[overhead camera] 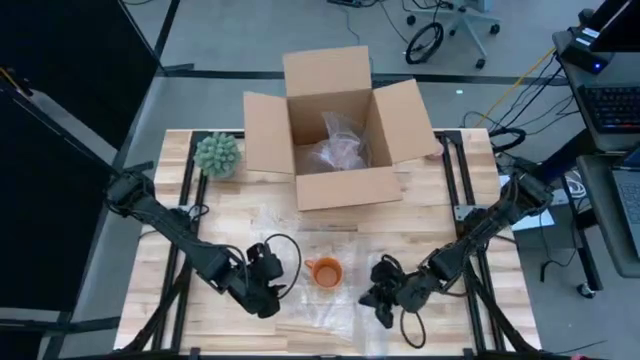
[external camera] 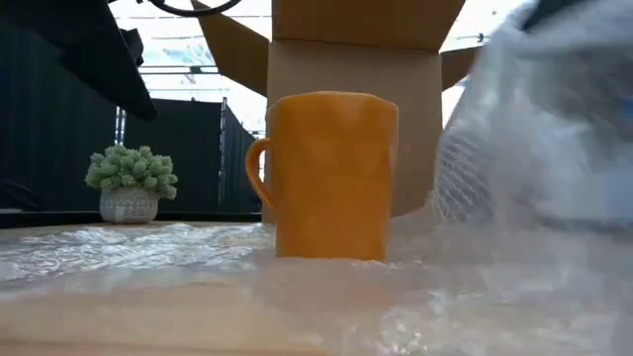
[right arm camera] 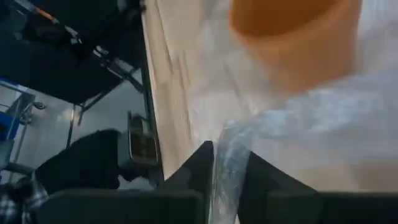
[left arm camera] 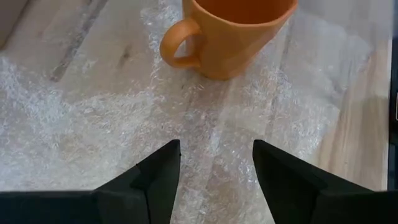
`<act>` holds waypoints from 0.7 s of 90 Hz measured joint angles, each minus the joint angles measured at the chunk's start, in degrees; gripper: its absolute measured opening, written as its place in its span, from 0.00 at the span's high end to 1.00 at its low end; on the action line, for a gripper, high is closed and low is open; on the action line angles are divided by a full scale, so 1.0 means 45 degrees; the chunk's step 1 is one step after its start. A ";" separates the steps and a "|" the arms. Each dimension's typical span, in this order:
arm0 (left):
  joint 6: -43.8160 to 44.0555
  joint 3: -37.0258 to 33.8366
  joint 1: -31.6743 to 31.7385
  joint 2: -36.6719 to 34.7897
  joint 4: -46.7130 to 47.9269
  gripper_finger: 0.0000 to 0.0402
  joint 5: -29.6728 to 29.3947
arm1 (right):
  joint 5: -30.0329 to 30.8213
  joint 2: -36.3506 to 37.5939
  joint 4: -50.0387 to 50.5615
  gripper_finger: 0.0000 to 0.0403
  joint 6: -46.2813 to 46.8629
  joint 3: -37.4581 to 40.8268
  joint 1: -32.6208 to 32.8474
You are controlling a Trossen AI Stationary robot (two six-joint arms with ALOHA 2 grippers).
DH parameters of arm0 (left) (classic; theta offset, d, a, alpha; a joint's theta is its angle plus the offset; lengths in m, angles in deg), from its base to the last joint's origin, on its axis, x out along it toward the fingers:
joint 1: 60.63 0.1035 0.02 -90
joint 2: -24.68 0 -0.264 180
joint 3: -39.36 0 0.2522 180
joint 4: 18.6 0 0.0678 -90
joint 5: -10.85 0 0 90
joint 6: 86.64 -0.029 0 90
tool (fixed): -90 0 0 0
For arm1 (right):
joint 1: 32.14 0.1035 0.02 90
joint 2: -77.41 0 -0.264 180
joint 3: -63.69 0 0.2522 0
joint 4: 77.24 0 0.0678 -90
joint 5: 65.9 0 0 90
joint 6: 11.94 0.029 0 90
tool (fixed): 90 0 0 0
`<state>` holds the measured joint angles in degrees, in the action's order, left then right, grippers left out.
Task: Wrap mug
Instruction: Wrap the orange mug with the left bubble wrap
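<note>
An orange mug (overhead camera: 324, 271) stands upright on a sheet of clear bubble wrap (overhead camera: 322, 312) spread over the wooden table. Its handle (left arm camera: 173, 46) faces my left gripper (left arm camera: 216, 158). That gripper is open, low over the wrap on the mug's left side (overhead camera: 275, 281), with nothing between its fingers. My right gripper (right arm camera: 227, 167) is just right of the mug (overhead camera: 380, 288) and is shut on the wrap. In the low view the raised wrap (external camera: 534, 129) stands up beside the mug (external camera: 331, 173). My right gripper pinches a bunched part of the bubble wrap (right arm camera: 229, 146) between its two fingers, on the mug's right side. That part is lifted off the table and rises toward the mug, while the rest of the sheet lies flat under the mug.
An open cardboard box (overhead camera: 335, 130) with crumpled clear plastic inside stands at the table's far middle. A small potted plant (overhead camera: 217, 155) sits at the far left. Bare wood (overhead camera: 470, 330) shows near the front corners.
</note>
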<state>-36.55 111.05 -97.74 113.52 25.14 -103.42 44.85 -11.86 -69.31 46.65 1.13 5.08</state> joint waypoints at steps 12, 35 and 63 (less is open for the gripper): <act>0.0000 0.0000 0.0000 0.0000 -0.0001 0.53 0.0000 | 0.0029 0.0000 -0.0111 0.83 -0.1391 -0.0556 -0.0909; 0.0005 0.0000 0.0000 0.0000 -0.0001 0.53 -0.0005 | -0.0030 0.0005 -0.1019 0.62 -0.4044 -0.1195 -0.2402; 0.0017 0.0000 0.0000 0.0000 -0.0177 0.53 -0.0014 | -0.0835 -0.1187 -0.1822 0.50 -0.5725 -0.1205 -0.3727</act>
<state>-36.48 111.05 -97.74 113.52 24.35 -103.48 41.10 -17.21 -77.50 20.89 -4.29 -11.69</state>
